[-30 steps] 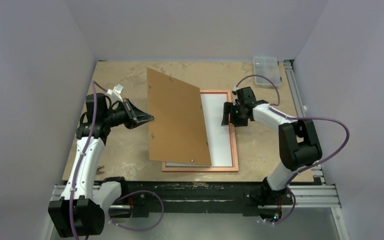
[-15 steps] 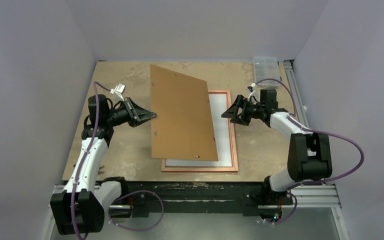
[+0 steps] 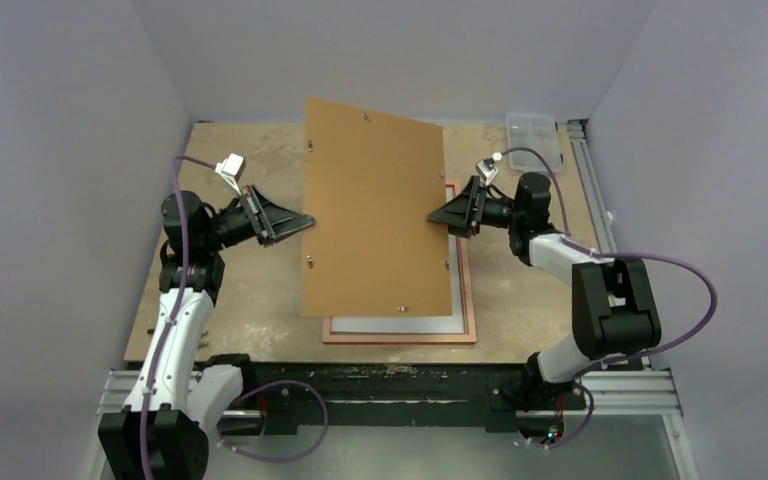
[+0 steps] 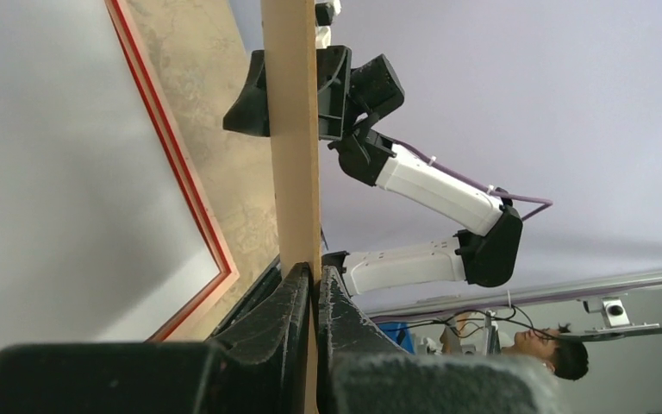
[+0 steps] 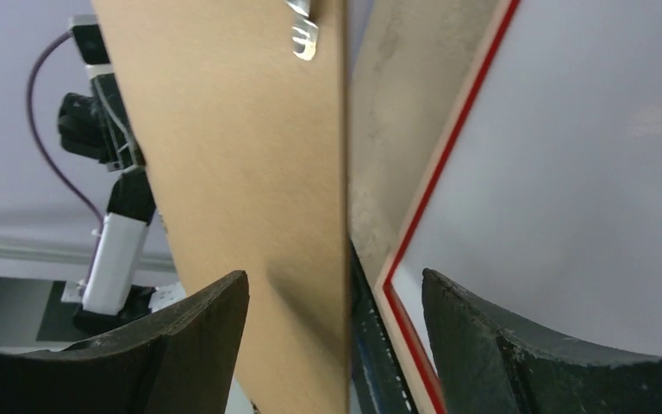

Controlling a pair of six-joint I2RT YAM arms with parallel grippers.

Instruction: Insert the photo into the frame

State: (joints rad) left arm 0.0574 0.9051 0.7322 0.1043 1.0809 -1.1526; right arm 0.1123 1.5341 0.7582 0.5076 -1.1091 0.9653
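The frame (image 3: pixel 468 290) lies on the table with its copper-brown back up, and a red inner edge shows in the wrist views (image 4: pixel 185 185) (image 5: pixel 448 147). Inside it rests the photo (image 3: pixel 400 325), plain white side up (image 4: pixel 52 172) (image 5: pixel 586 172). A brown backing board (image 3: pixel 375 210) is raised above them and hides most of both. My left gripper (image 3: pixel 305 222) is shut on the board's left edge (image 4: pixel 315 272). My right gripper (image 3: pixel 432 215) is open, one jaw on each side of the board's right edge (image 5: pixel 334 285), not clamping it.
A clear plastic box (image 3: pixel 532 135) sits at the back right corner. Metal rails run along the table's right side (image 3: pixel 590 180) and front. Small metal clips (image 5: pixel 304 30) stick out of the board's face. Grey walls close in on three sides.
The left gripper has lifted the board higher and swung it right, over more of the frame. The right gripper left the frame's right edge, rose, opened wider and now straddles the board's right edge.
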